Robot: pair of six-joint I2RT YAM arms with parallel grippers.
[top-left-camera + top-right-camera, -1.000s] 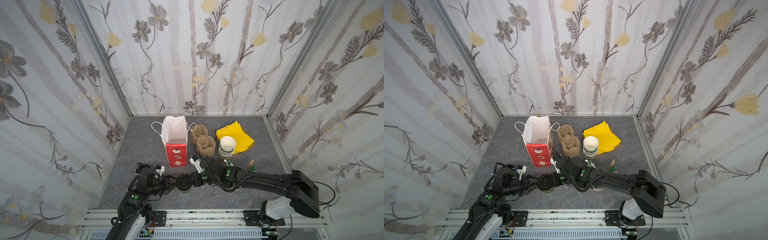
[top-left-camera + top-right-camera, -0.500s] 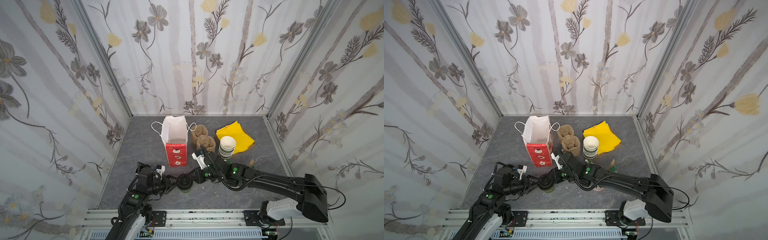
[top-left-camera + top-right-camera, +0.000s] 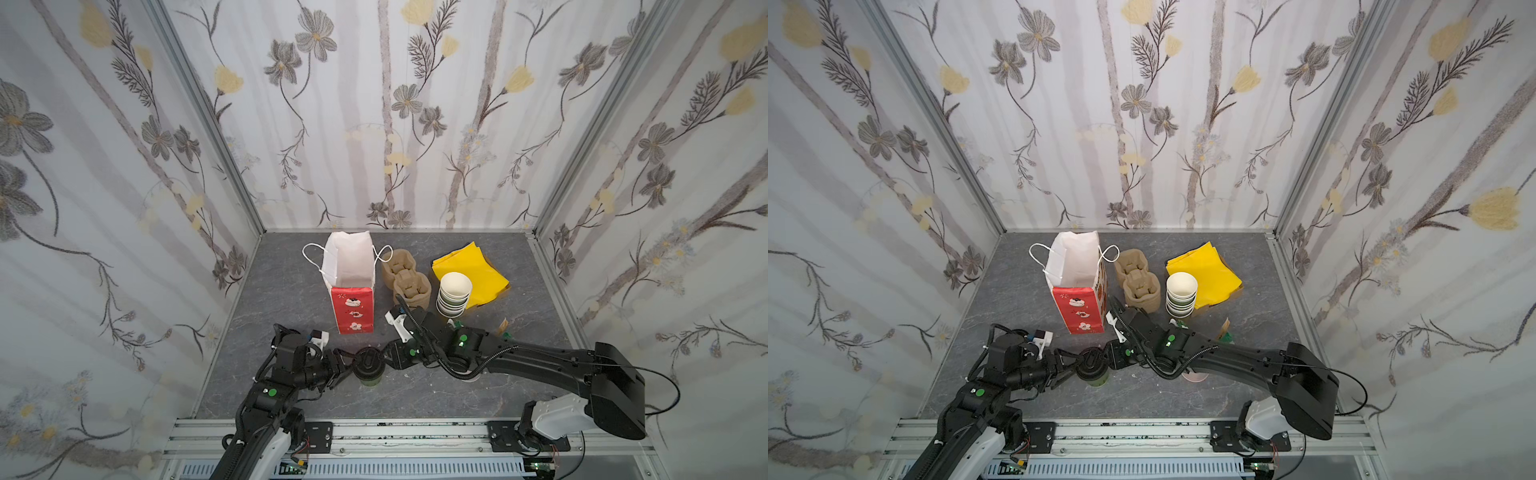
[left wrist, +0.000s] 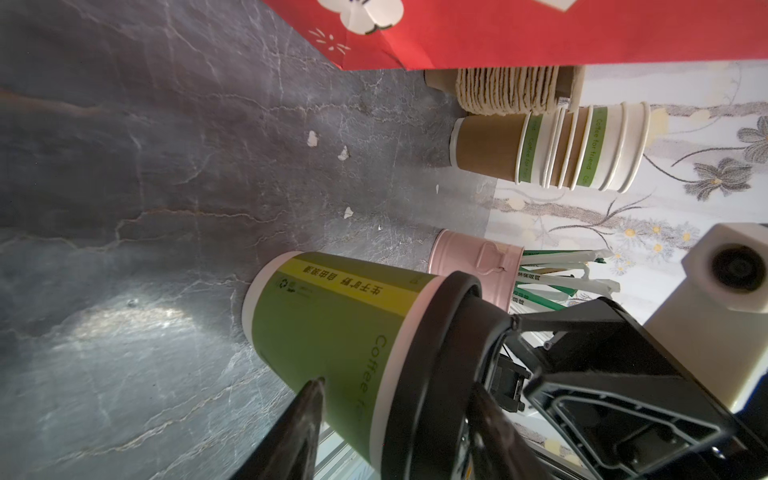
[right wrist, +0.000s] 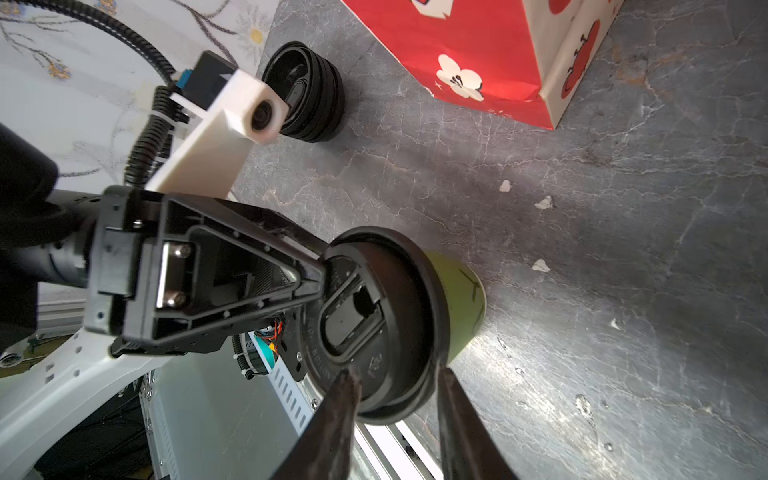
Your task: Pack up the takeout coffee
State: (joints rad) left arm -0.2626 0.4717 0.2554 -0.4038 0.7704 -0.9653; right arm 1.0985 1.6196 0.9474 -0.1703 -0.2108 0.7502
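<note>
Nearest us, close to the front edge of the tabletop, the takeout coffee stands upright outside the bag, with its black lid on. The left tool meets it from 9 o'clock and the right tool from 3 o'clock.

In the left wrist view the left tool's jaws stand well apart. One finger is beside the green wall and the other over the lid, so we read this tool as open, gripping nothing. In the right wrist view the right tool's jaws straddle the lid's rim. We cannot tell whether they pinch it or stand free.

A pink cup of wrapped straws stands out at 3 o'clock, mostly hidden under the right arm in both top views. At the coffee's 12 o'clock stands the red paper bag, its mouth open. A stack of black lids sits near the bag.

Farther back, just beside the bag at its 3 o'clock, are brown pulp cup carriers. At their 3 o'clock is a stack of lidless paper cups. Behind it, yellow napkins lie flat.
</note>
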